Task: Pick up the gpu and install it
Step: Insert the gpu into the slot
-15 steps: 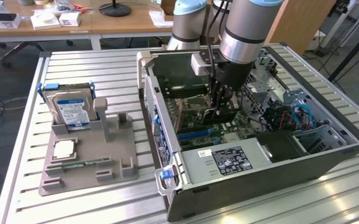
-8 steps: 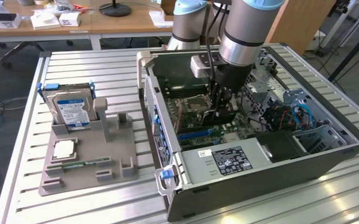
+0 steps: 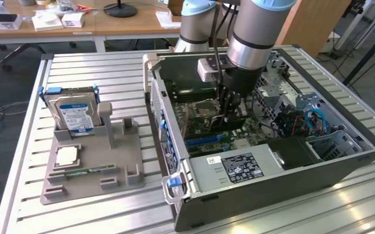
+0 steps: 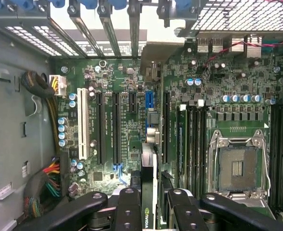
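Observation:
The gpu (image 4: pixel 149 163) appears edge-on in the wrist view, a thin dark card with a green logo near my fingers and its silver bracket at the far end. My gripper (image 4: pixel 148 199) is shut on it, black fingers (image 4: pixel 128 207) pressing both faces. The card hangs just above the motherboard's expansion slots (image 4: pixel 116 125), roughly in line with the blue slot (image 4: pixel 149 103). In the exterior view my gripper (image 3: pixel 232 113) reaches down into the open computer case (image 3: pixel 272 195), with the dark gpu (image 3: pixel 237 123) below it over the motherboard (image 3: pixel 197 134).
On the exterior view's left, a grey fixture (image 3: pixel 119 158) holds a hard drive (image 3: pixel 76 114), a processor (image 3: pixel 67 156) and a green memory stick (image 3: pixel 84 171). Inside the case are the power supply (image 3: pixel 239 168), cables (image 4: pixel 47 178), the processor socket (image 4: pixel 235 166) and memory slots (image 4: pixel 192 139).

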You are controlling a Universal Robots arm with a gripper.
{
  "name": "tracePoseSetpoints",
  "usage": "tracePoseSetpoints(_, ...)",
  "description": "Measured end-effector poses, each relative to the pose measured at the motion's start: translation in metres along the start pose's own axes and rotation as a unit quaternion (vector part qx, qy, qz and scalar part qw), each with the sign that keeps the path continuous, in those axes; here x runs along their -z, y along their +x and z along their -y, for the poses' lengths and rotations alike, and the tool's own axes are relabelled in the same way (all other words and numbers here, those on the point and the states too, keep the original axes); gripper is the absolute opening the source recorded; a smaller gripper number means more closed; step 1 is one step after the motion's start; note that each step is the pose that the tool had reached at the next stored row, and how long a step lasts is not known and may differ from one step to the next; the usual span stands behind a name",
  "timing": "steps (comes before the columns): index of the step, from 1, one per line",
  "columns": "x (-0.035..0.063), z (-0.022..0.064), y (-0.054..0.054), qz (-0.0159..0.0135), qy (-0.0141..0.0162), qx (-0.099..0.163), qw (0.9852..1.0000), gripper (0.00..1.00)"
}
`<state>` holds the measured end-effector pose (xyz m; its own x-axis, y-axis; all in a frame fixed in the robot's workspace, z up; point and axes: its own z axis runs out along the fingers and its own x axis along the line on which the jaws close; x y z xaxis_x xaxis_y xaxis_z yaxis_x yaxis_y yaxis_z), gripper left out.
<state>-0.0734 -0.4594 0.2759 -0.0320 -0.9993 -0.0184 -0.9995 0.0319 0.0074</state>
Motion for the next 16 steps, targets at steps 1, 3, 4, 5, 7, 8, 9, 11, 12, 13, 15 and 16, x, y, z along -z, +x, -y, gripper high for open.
tracePoseSetpoints(1,-0.0001,-0.0006,0.0,-0.0001,0.0,0.0,1.0,0.26)
tracePoseSetpoints(3,-0.0003,-0.0016,0.0001,-0.0001,-0.0001,0.0,1.0,0.26)
tracePoseSetpoints(4,-0.0003,-0.0021,0.0001,-0.0001,-0.0001,0.0,1.0,0.26)
tracePoseSetpoints(5,-0.0003,-0.0021,0.0001,-0.0001,-0.0001,0.0,1.0,0.26)
tracePoseSetpoints(7,-0.0003,-0.0021,0.0001,-0.0001,-0.0001,0.0,1.0,0.26)
tracePoseSetpoints(8,-0.0003,-0.0021,0.0001,-0.0001,-0.0001,0.0,1.0,0.26)
tracePoseSetpoints(9,-0.0003,-0.0022,0.0003,-0.0001,-0.0001,0.0,1.0,0.26)
tracePoseSetpoints(11,-0.0003,-0.0023,0.0011,-0.0001,-0.0001,0.0,1.0,0.26)
tracePoseSetpoints(12,-0.0003,-0.0022,0.0015,-0.0001,-0.0001,0.0,1.0,0.26)
tracePoseSetpoints(13,-0.0003,-0.0022,0.0019,-0.0001,-0.0001,0.0,1.0,0.26)
tracePoseSetpoints(15,-0.0003,-0.0022,0.0023,-0.0001,-0.0001,0.0,1.0,0.26)
tracePoseSetpoints(16,-0.0003,-0.0022,0.0023,-0.0001,-0.0001,0.0,1.0,0.26)
